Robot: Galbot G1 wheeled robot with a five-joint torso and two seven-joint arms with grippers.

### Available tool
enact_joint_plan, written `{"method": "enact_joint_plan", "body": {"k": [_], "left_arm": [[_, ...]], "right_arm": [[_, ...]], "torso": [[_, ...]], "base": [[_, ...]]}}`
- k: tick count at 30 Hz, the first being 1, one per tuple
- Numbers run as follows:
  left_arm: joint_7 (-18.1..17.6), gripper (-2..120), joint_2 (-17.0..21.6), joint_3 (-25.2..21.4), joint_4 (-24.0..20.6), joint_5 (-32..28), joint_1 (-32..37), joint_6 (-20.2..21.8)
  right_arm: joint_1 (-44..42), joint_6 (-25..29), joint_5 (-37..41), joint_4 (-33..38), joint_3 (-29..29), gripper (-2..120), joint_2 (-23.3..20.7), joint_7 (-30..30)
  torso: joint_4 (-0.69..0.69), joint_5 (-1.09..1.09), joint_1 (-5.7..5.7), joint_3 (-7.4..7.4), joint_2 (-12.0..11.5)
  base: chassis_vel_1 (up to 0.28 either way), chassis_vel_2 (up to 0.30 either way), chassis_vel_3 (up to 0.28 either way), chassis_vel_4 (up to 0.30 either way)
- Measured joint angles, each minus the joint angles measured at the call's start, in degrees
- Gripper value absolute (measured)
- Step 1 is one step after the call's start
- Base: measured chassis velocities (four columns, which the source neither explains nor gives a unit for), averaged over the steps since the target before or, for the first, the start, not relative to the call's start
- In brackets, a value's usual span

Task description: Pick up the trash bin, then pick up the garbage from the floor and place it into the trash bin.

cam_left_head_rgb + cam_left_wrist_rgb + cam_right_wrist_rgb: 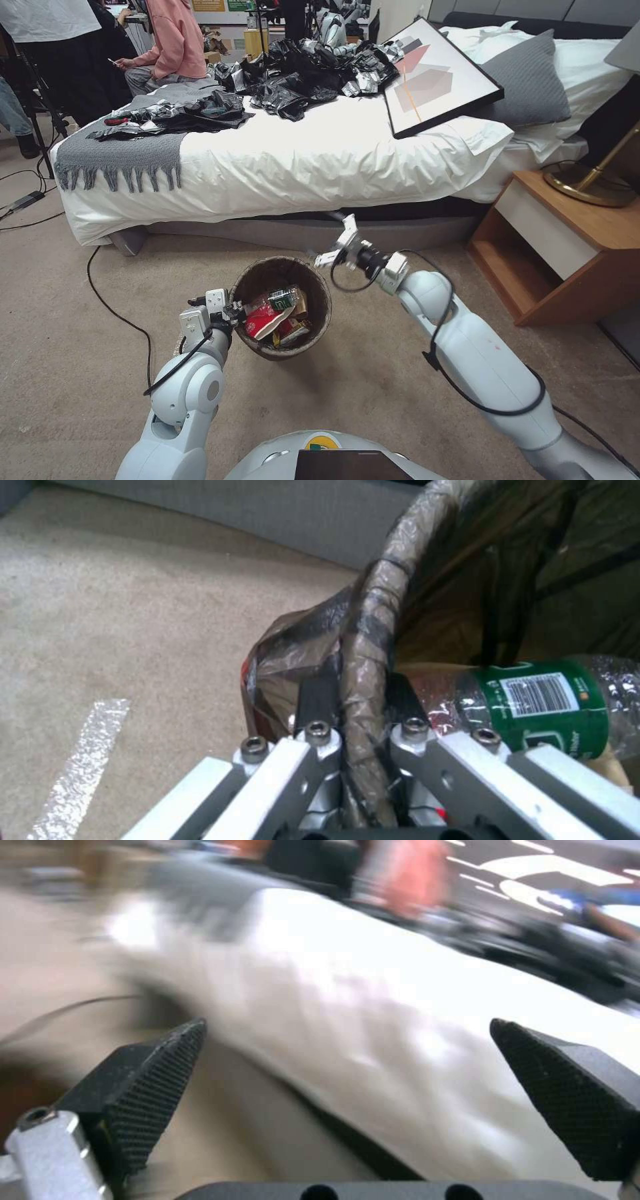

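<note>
Head view: the bin (281,308), lined with a brown bag, is held above the carpet (80,280) in front of the bed (320,160). The left gripper (235,313) is clamped on the bin's near-left rim. Garbage (277,317) is seen inside the bin: a green-labelled bottle (283,297), a red-and-white cup and yellow wrappers. The right gripper (337,247) is held just beyond the bin's right rim, near the bed base, with its fingers spread and nothing between them. A nightstand (553,247) is noted to the right, and a framed picture (433,73) and dark bags lie on the bed. Left wrist view: the bag-wrapped rim of the bin (373,630) is pinched between the left gripper's (363,700) two dark pads, one outside and one inside the bin. The bottle (540,700) is seen lying inside, close against the inner finger. A strip of foil (83,760) is noted on the carpet (100,605). Right wrist view: the right gripper (347,1090) is seen wide open and empty, its textured pads (150,1085) well apart, with the white side of the bed (373,1005) blurred beyond them.
</note>
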Motion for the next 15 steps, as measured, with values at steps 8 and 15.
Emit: {"method": "enact_joint_plan", "body": {"k": [8, 15], "left_arm": [[0.0, 2, 0.0, -0.3, -0.2, 0.9, -0.1, 0.0], [-0.1, 2, -0.1, -0.1, -0.4, 1.2, 0.2, 0.0]], "right_arm": [[-9.6, -14.2, 2.6, 7.8, 9.6, 100, 6.6, 22.6], [-14.8, -14.6, 1.4, 9.2, 13.3, 100, 10.0, 23.4]], "torso": [[0.00, 0.01, 0.00, 0.00, 0.0], [0.00, 0.00, 0.00, 0.00, 0.0]], "base": [[0.000, 0.000, 0.000, 0.000], [0.000, 0.000, 0.000, 0.000]]}}
